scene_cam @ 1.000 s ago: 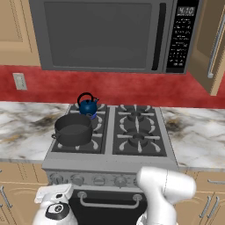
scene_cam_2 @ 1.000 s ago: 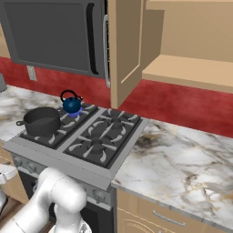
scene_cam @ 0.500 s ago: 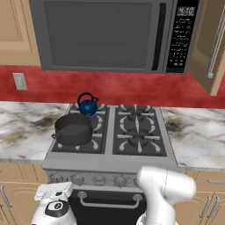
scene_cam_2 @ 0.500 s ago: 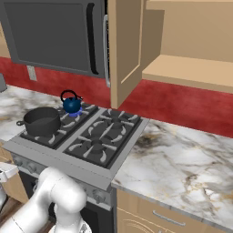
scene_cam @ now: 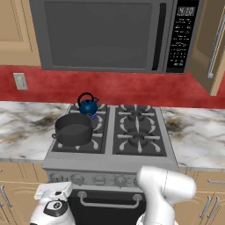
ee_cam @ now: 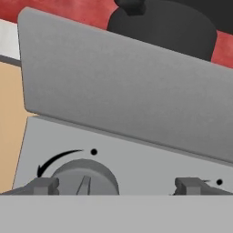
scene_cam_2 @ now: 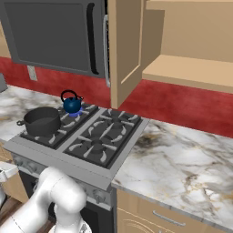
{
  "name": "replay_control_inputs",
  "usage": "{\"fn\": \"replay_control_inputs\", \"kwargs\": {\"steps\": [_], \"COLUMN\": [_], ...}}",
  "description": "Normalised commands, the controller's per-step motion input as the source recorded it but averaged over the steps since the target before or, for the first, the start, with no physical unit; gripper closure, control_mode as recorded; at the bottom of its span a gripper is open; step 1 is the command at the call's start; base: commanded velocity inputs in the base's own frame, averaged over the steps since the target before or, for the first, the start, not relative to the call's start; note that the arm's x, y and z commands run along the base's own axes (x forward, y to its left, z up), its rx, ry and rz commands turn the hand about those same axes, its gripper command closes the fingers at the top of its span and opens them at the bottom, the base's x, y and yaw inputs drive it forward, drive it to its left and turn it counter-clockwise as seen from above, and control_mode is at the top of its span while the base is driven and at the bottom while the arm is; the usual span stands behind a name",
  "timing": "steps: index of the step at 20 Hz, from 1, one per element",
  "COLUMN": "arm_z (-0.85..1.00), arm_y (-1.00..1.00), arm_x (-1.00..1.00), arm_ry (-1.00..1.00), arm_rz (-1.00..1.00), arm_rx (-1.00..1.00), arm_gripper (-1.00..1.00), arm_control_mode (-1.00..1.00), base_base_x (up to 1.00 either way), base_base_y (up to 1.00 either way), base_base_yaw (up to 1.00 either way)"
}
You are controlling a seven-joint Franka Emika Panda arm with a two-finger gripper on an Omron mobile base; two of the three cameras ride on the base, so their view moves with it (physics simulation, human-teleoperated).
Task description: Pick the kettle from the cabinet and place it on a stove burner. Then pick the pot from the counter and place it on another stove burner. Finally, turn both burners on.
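The blue kettle (scene_cam: 88, 105) (scene_cam_2: 72, 103) stands on the rear-left stove burner. Right in front of it the dark pot (scene_cam: 73, 128) (scene_cam_2: 42, 120) sits on the front-left burner, and its dark body (ee_cam: 164, 25) rises above the stove's edge in the hand view. My gripper (scene_cam: 53, 193) (ee_cam: 117, 186) is low in front of the range's left end, open and holding nothing. It faces the front panel, where a grey knob (ee_cam: 84, 177) lies just inside the left fingertip (ee_cam: 43, 185). The cabinet (scene_cam_2: 191, 73) stands open with its shelf bare.
The right-hand burners (scene_cam: 137, 127) carry nothing. The microwave (scene_cam: 110, 35) hangs over the range. The open cabinet door (scene_cam_2: 123, 50) juts out above the stove's right side. Marble counter (scene_cam_2: 182, 154) runs on both sides, and the oven door handle (scene_cam: 110, 203) sits below the knobs.
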Motion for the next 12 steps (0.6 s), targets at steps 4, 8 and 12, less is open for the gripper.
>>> {"fn": "replay_control_inputs", "kwargs": {"steps": [4,8,12], "arm_z": [-0.16,-0.2,-0.22], "arm_y": [0.11,0.16,0.15], "arm_x": [0.23,0.29,0.29], "arm_ry": [0.0,0.0,0.0], "arm_rz": [0.0,0.0,0.0], "arm_rx": [0.0,0.0,0.01], "arm_gripper": [-1.0,-1.0,-1.0], "arm_control_mode": [-1.0,-1.0,-1.0], "base_base_x": [0.0,0.0,0.0], "base_base_y": [0.0,0.0,0.0], "base_base_yaw": [0.0,0.0,0.0]}}
